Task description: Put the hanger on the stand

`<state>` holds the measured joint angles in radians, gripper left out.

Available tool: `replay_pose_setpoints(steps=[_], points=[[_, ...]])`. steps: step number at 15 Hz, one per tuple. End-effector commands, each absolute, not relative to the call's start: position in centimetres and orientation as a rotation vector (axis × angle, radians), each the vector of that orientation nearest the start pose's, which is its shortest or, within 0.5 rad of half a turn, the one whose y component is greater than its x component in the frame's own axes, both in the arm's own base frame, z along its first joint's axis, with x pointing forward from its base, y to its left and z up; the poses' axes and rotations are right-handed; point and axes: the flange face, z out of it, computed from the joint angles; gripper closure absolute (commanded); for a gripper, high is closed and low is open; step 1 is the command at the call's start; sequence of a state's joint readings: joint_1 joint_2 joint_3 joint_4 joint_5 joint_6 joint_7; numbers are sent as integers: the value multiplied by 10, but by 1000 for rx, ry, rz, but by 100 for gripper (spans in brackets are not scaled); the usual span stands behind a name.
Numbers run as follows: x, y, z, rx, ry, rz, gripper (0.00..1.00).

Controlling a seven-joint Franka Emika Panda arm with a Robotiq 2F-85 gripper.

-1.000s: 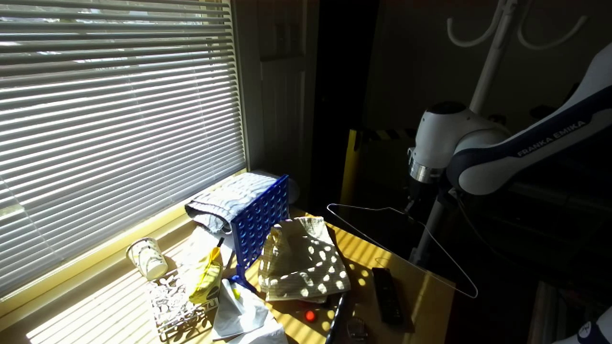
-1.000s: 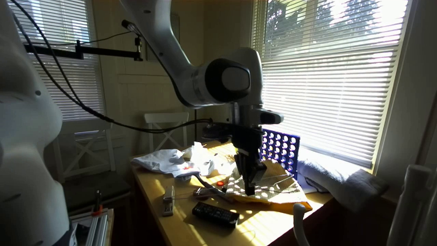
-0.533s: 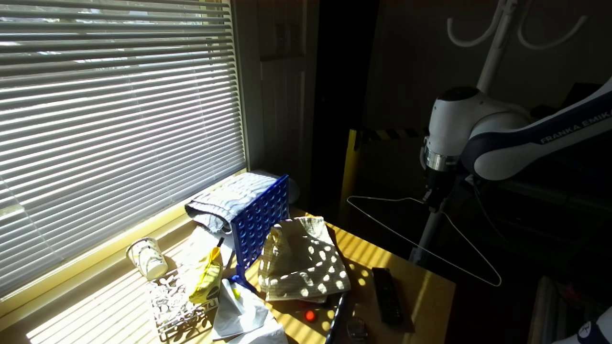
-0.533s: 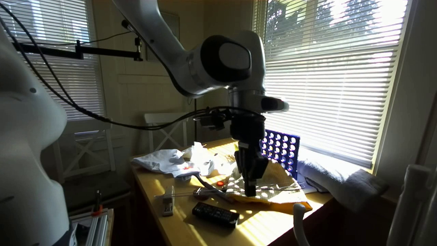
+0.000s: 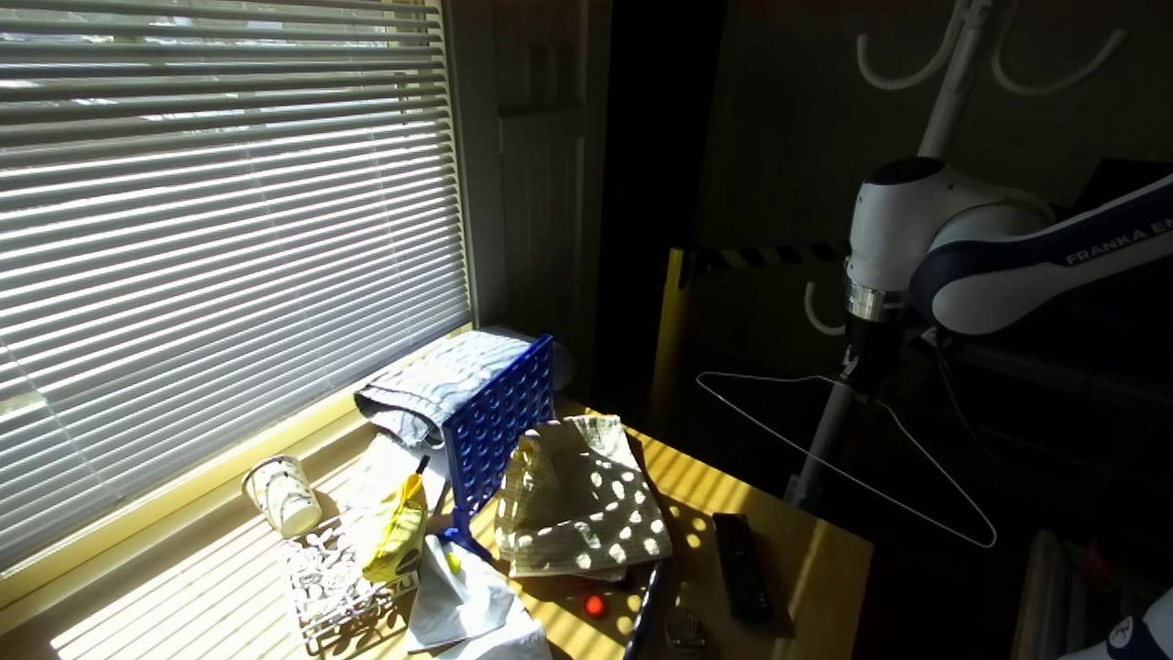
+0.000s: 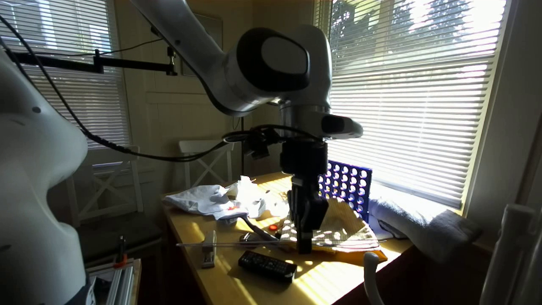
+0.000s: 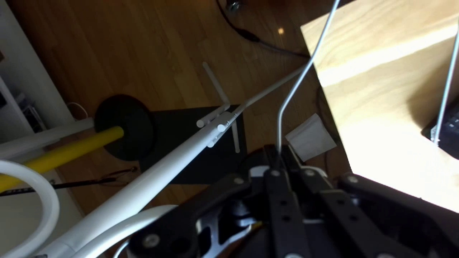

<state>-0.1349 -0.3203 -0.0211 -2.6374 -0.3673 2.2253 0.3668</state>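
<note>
The hanger is a thin pale wire triangle (image 5: 935, 465) hanging from my gripper (image 5: 856, 389) in an exterior view, past the table's edge. In an exterior view its wire (image 6: 228, 244) looks nearly edge-on, just above my gripper tips (image 6: 305, 250). In the wrist view my gripper (image 7: 278, 150) is shut on the hanger wire (image 7: 301, 77); the hook itself is hidden. The stand is a pale pole (image 5: 948, 101) with upward-curving arms, behind my arm and partly hidden by it. In the wrist view its pole (image 7: 161, 168) slants to the left of my gripper, apart from the hanger.
The wooden table (image 5: 829, 568) holds a black remote (image 5: 740, 568), a dotted cloth (image 5: 586, 513), a blue perforated board (image 5: 499, 426) and a paper cup (image 5: 284, 495). A yellow post (image 5: 671, 339) stands behind. A curved pale arm (image 6: 371, 275) stands near the table's edge.
My gripper has moved right and slightly up in an exterior view, away from over the table, with the hanger in it. The hanger looks more level in an exterior view. Table objects have not moved.
</note>
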Motion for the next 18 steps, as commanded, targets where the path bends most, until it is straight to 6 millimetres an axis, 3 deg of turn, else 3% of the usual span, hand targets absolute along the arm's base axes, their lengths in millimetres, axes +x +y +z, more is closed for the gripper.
replay_pose_setpoints(steps=[1, 5, 11, 18], points=[[373, -87, 343, -3380, 550, 118, 99], [374, -102, 338, -3365, 592, 151, 99], [384, -106, 330, -3363, 538, 181, 99], [413, -110, 311, -3329, 388, 128, 99]])
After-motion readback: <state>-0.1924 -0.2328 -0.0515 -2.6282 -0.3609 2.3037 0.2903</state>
